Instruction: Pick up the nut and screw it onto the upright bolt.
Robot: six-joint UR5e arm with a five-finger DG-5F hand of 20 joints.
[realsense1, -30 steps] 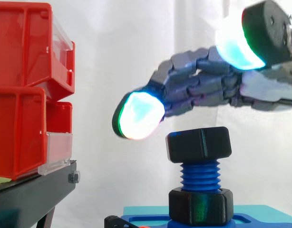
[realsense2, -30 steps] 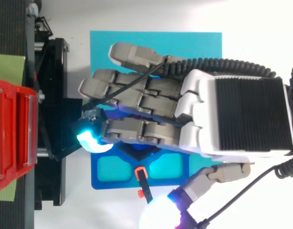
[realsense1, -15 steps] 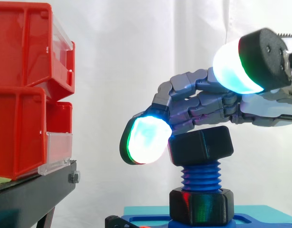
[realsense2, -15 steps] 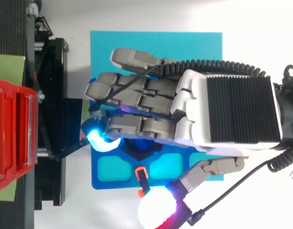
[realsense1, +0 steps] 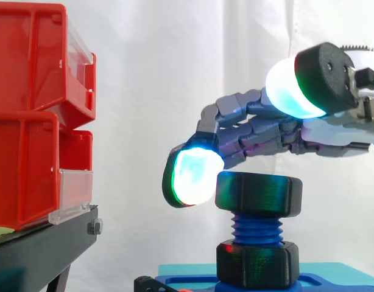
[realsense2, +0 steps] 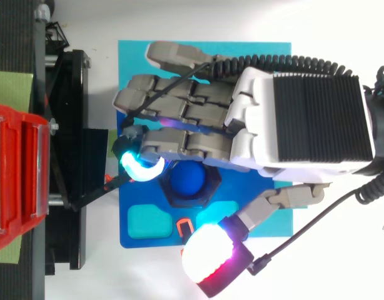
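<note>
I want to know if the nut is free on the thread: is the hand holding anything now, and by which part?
Nothing is held. The nut sits on the bolt; one fingertip of the hand lies at its side, thumb apart.

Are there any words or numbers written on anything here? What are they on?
None that can be read: the red bins, their clear label fronts, the top black nut, the blue bolt and the hand show no words, numbers or signs.
</note>
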